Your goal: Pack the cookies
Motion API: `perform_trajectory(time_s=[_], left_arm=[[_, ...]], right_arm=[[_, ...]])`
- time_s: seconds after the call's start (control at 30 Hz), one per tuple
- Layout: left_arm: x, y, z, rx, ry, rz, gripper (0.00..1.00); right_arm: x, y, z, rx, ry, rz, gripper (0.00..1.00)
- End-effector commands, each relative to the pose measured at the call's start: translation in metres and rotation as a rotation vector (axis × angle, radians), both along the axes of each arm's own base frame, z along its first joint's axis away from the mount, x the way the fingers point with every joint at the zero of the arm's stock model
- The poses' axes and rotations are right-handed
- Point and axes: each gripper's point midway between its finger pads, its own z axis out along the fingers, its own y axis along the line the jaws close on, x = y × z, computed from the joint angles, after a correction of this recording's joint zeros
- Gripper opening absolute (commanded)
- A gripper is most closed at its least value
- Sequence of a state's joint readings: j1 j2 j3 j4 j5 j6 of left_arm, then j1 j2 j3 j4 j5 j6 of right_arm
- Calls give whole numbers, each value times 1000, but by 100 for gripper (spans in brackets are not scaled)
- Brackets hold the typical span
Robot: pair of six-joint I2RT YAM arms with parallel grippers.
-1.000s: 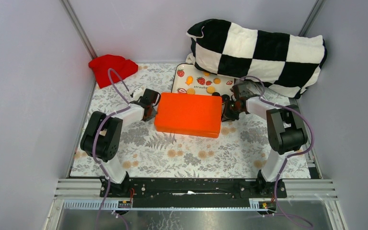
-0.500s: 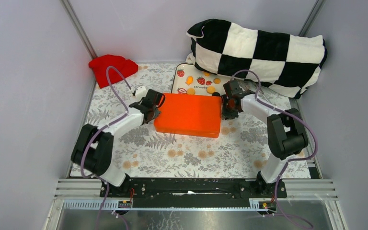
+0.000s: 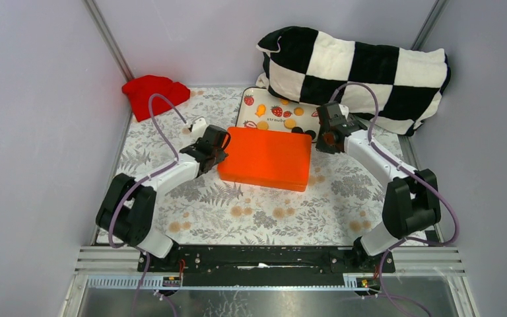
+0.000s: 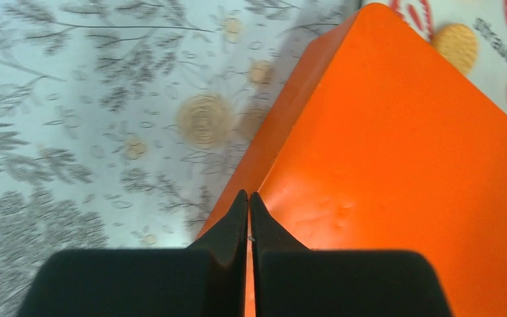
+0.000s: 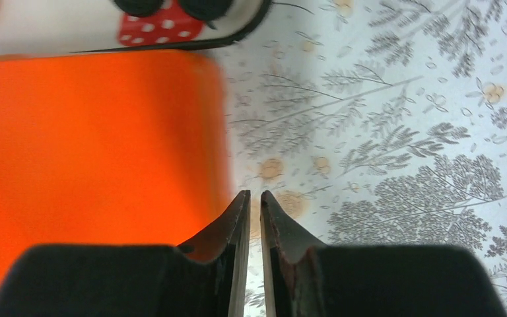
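An orange box (image 3: 264, 158) with its lid on lies mid-table. Behind it is a strawberry-print tray (image 3: 269, 99) with orange-yellow cookies (image 3: 291, 123) and a few black cookies (image 3: 311, 135). My left gripper (image 3: 219, 148) is shut and empty, its tips (image 4: 248, 196) over the left edge of the box (image 4: 403, 165); two yellow cookies (image 4: 455, 46) show beyond. My right gripper (image 3: 321, 140) is shut and empty, its tips (image 5: 255, 195) above the cloth just right of the box (image 5: 92, 145). Black cookies (image 5: 138, 5) sit at the tray's corner.
A black-and-white checkered blanket (image 3: 356, 72) is piled at the back right, overlapping the tray's far edge. A red cloth (image 3: 155, 92) lies at the back left. Grey walls close in both sides. The table has a floral cloth (image 3: 270, 211).
My left gripper pushed right against the box, which slid a little right. My right gripper drew away from the box's right end, up and back toward the tray.
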State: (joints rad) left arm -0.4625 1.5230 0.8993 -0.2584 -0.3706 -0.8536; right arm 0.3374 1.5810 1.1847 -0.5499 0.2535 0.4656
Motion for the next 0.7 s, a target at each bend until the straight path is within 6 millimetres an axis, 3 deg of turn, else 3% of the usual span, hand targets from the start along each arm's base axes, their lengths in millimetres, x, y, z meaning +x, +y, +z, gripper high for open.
perform_trajectory(time_s=[0.0, 0.07, 0.2, 0.33, 0.6, 0.67], left_arm=[[-19, -53, -40, -100, 91, -180, 0], [-21, -65, -47, -107, 102, -209, 0], [-26, -77, -57, -112, 127, -238, 0], [-27, -79, -58, -104, 128, -244, 0], [-25, -83, -54, -97, 117, -255, 0], [-26, -85, -54, -97, 118, -263, 0]], right_arm=[[10, 28, 58, 3, -139, 95, 18], [8, 42, 63, 7, -141, 145, 18], [5, 56, 48, -10, -73, 192, 18], [-5, 50, 20, -37, -9, 170, 18], [-59, 27, -52, -68, 173, 117, 18], [-65, 28, -62, -65, 211, 121, 18]])
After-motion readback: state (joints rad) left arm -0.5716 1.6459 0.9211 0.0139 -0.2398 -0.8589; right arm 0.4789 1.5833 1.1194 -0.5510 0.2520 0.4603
